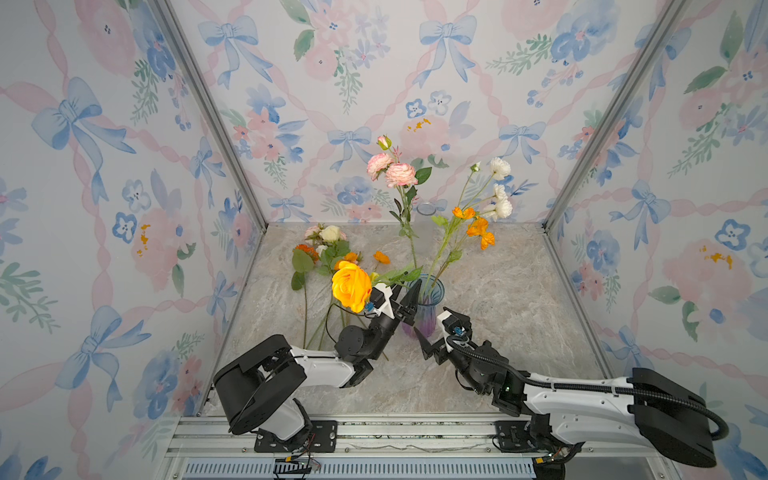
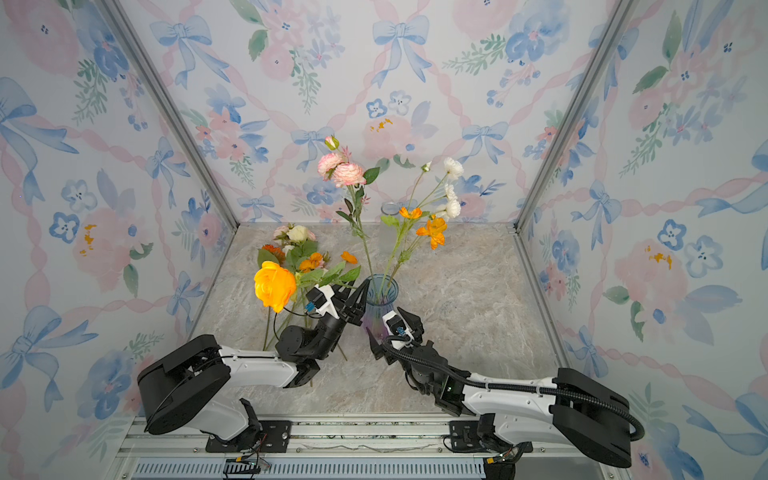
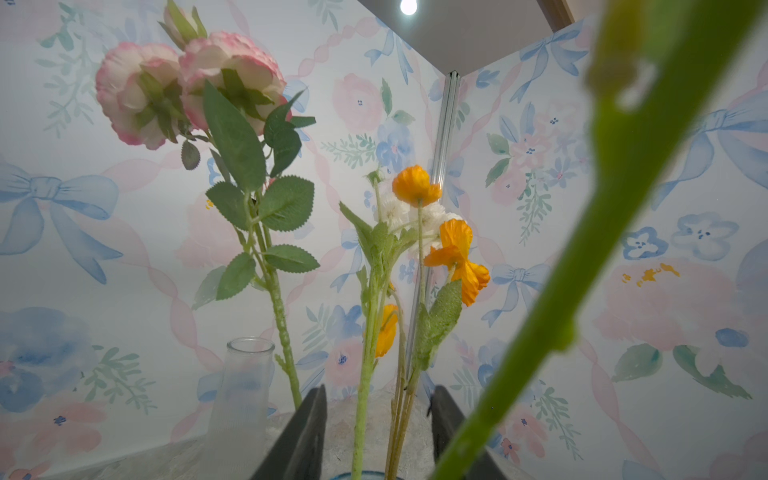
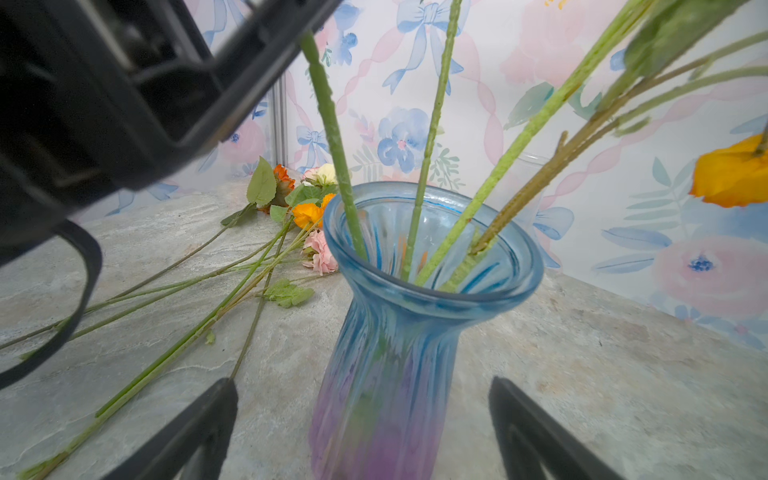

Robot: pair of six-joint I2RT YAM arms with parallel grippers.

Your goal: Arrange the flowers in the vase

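Pastel bow-print wallpaper [image 1: 104, 124] on three walls; marbled grey desk [image 1: 519, 324] beneath.

- vase [image 1: 430, 309]: blue glass shading to purple, upright, mid-desk, between the two arms. Contains pink carnations [image 1: 395, 172], white blooms [image 1: 500, 203] and orange poppies [image 1: 478, 228]; stems in the mouth, heads fanning toward the back wall.
- orange rose [image 1: 351, 286]: head raised left of the vase, just beside the left pincer; stem slants down past that pincer into the vase mouth.
- left pincer [image 1: 408, 297]: at the vase rim, jaws parted to a middling gap; in the left wrist view the rose stem lies along one jaw, not pinched between both.
- right pincer [image 4: 361, 390]: beside the upper part of the vase, jaws spread wide, holding nothing.
- loose flowers [image 1: 330, 245]: cream, pink and orange, lying flat on the desk, back left.
- clear glass bottle [image 1: 426, 208]: upright by the back wall, behind the vase.
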